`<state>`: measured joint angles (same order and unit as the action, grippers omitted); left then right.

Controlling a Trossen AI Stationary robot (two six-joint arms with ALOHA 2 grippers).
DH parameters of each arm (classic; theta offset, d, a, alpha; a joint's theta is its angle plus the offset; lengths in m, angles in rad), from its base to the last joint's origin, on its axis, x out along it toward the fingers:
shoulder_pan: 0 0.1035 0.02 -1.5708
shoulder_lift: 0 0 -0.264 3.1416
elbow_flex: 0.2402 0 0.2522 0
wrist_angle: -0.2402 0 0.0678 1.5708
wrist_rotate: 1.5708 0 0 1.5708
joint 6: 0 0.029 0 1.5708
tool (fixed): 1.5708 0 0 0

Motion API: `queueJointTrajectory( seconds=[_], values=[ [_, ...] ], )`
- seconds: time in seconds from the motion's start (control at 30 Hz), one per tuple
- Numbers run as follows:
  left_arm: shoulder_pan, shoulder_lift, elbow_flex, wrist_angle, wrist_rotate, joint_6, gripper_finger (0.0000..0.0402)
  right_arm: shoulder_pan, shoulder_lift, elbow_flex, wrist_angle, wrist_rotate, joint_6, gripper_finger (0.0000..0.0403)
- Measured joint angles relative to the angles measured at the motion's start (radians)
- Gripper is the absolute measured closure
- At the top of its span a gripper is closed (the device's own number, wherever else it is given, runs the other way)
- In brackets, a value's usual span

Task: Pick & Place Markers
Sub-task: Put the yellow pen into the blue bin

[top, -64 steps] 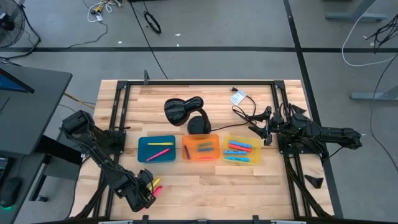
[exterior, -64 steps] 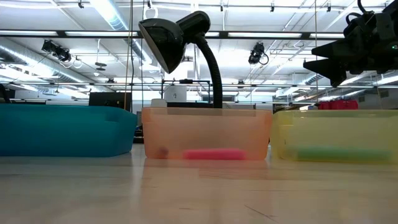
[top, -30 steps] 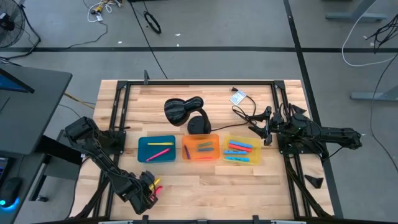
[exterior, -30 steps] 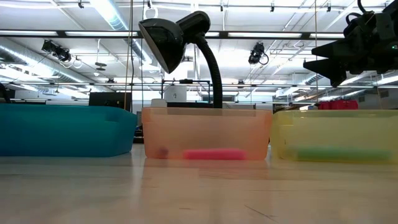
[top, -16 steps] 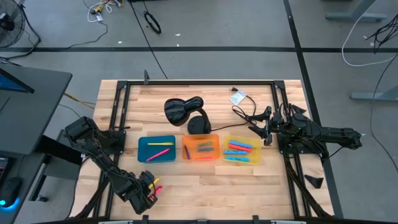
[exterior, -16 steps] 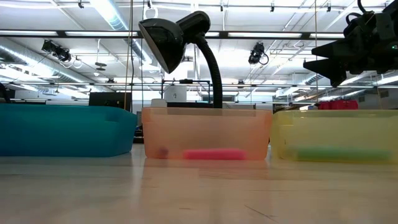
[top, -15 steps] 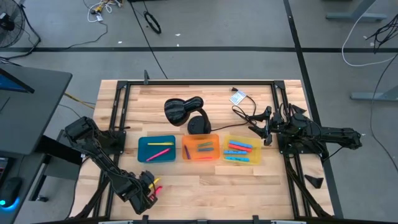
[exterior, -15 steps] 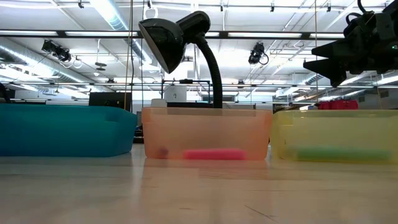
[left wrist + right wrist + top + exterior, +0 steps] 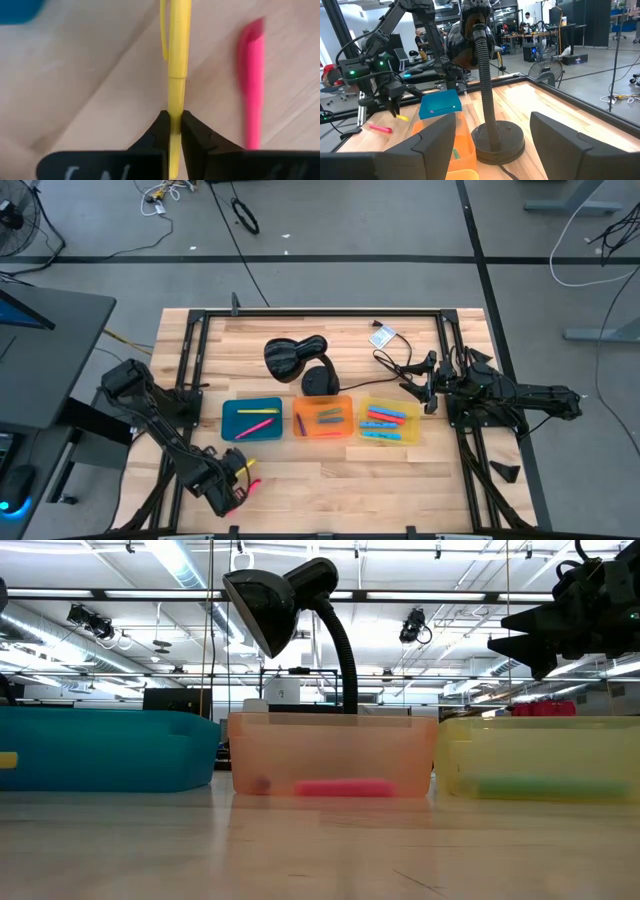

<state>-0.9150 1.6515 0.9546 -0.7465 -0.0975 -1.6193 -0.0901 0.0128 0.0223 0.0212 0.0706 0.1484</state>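
My left gripper [image 9: 232,478] hangs over the table's near left corner, shut on a yellow marker [image 9: 176,55]. A pink marker [image 9: 251,85] lies flat on the wood beside it, also seen in the right wrist view [image 9: 379,129]. More markers lie in the blue tray [image 9: 252,420], the orange tray [image 9: 322,417] and the yellow tray [image 9: 388,421]. My right gripper [image 9: 492,150] waits open at the right, level, behind the yellow tray, holding nothing. My left gripper pinches the yellow marker's barrel [image 9: 173,107] between its two fingers, close to one end. The fingers [image 9: 159,131] point down from above and lie across the marker. The marker hangs roughly level just under the fingertips [image 9: 402,118], clear of the table.
A black desk lamp [image 9: 295,358] stands behind the orange tray, its cable [image 9: 395,360] running to the right. The three trays sit in a row mid-table. Bare wood stretches in front of the trays [image 9: 350,475].
My left gripper has closed on the yellow marker; its end has come into the low view at the left edge. The pink marker has stayed where it lay.
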Motion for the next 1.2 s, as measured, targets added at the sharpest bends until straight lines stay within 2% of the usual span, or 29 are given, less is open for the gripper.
queueJointTrajectory(
  seconds=[0.37,0.6,0.87,1.07,1.2],
  values=[
    [0.074,-0.092,0.001,-0.104,0.031,0.322,0.0377,0.0,0.0,0.0,0.0,0.0,0.0,0.0144],
    [0.155,-0.188,0.002,-0.249,0.007,0.564,0.037,0.0,0.0,0.0,0.0,0.0,0.0,0.0144],
    [0.343,-0.309,0.002,-0.332,-0.015,0.912,0.0378,0.0,0.0,0.0,0.0,0.0,0.0,0.0144],
    [0.511,-0.326,0.003,-0.338,-0.004,1.144,0.0378,0.0,0.0,0.0,0.0,0.0,0.0,0.0144],
    [0.601,-0.326,0.003,-0.35,0.004,1.23,0.0377,0.0,0.0,0.0,0.0,0.0,0.0,0.0144]
  ],
)
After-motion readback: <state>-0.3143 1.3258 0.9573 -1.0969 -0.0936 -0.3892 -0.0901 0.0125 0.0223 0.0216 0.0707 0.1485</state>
